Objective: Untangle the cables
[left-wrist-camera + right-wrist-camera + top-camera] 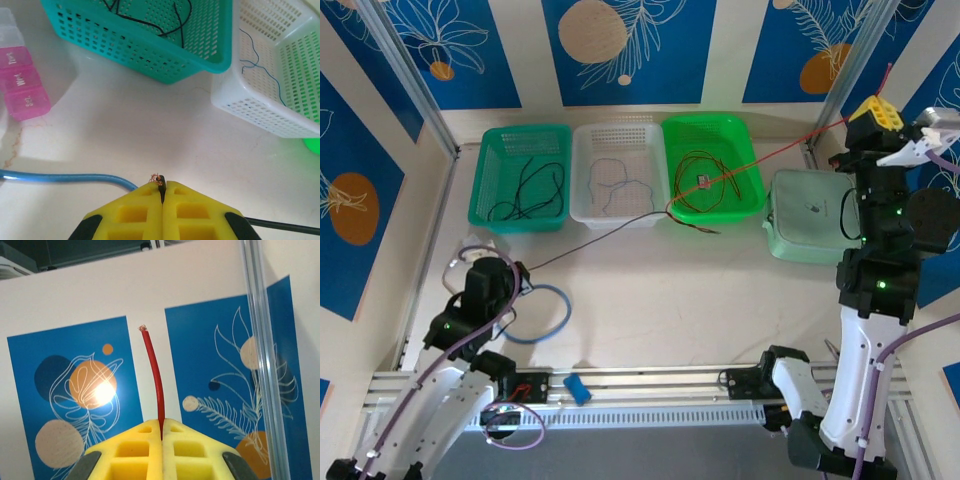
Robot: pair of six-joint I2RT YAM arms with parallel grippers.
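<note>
Left pincer (162, 186) is sitting low over the counter (720, 290), pads pressed together and pinching the frayed end of a dark cable (600, 238). That cable is running taut across the counter toward the front rim of the green basket (750, 130). Right pincer (161, 422) is hanging high at the far right, also squeezed together, gripping the red cable (155, 375) a little below its tip. The red one is slanting down into the green basket and crossing a brown-orange cable (685, 175) coiled there. Black cable (535, 190) is lying in the teal basket (525, 130), and a blue-grey cable (615, 180) in the white basket (620, 128) (both look sorted). Risks, as I judge them: red and dark seem to be meeting near the green basket's front edge, though I can't tell whether they are knotted or just crossing. Pulling both ends apart could be cinching a knot tighter instead of freeing it. Tension could also be dragging or tipping the light basket, or hauling the coil out. Each pincer is holding only a short end, so a thin wire could be slipping out under load.
</note>
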